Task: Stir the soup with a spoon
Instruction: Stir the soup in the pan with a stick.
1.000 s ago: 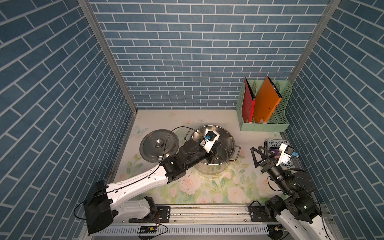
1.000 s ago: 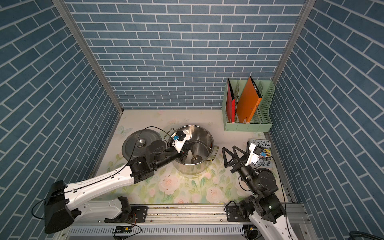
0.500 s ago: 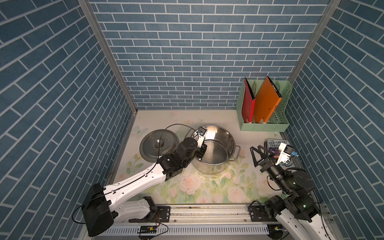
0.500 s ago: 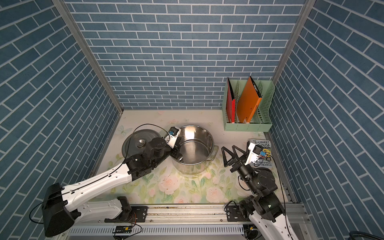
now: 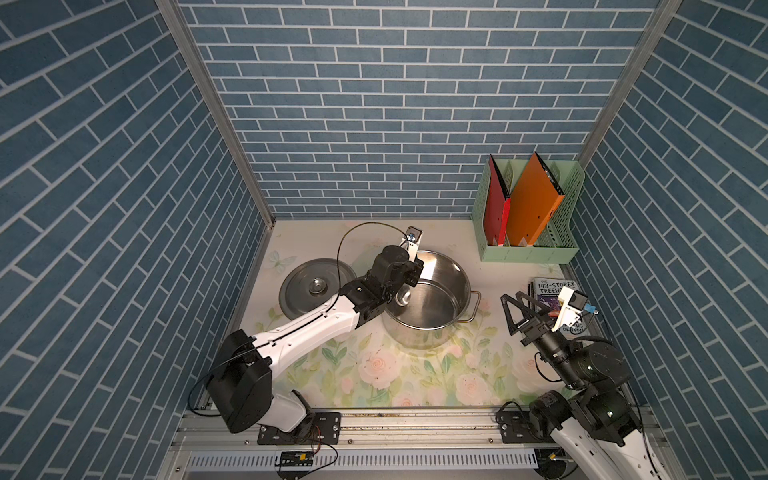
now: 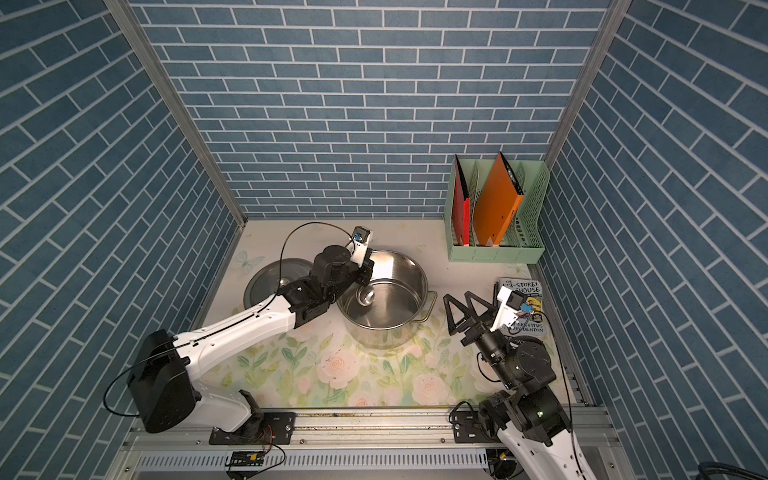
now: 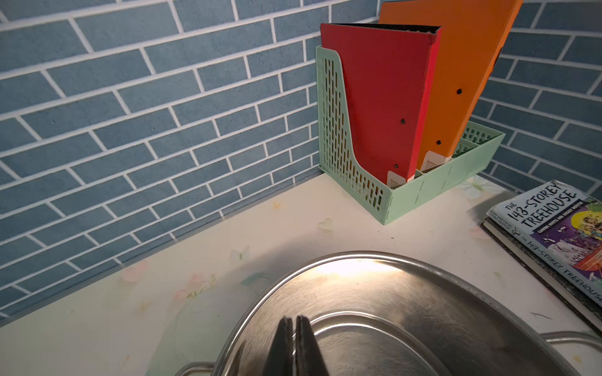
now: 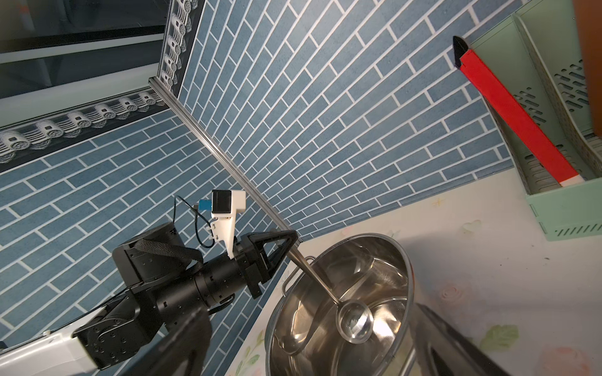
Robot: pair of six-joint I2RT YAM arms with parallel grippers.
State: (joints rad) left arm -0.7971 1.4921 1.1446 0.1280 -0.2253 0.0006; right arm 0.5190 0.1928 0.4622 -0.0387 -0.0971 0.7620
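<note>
The flowered tabletop (image 5: 374,374) carries everything in the same place as one second earlier. The steel pot (image 5: 446,274) is in the middle and its lid (image 5: 316,286) lies on the left of it. The green file holder (image 5: 528,254) is at the far right and the book (image 5: 555,286) is by the right wall.

Only the left arm changes place. One second earlier its wrist is above the middle of the pot, and half a second earlier it is at the left rim. Now the left gripper (image 8: 291,237) stands over the far-left rim. The arm therefore draws an arc along the left side of the pot, and I judge this to be one sweep of the stirring, still in progress.

The right gripper (image 5: 511,295) does not move at all. It waits at the near right, just beside the book, with its fingers spread wide and empty.

The spoon (image 8: 354,320) travels with the left arm. The fingers (image 7: 281,348) are closed tight on the upper end of its handle, which slopes down over the rim into the pot. The small bowl is now low in the left part of the pot, near the bottom or on it; I cannot tell which. No soup is visible, and the inside shines bare. To make a full stir, the circle should continue toward the far and right side.
</note>
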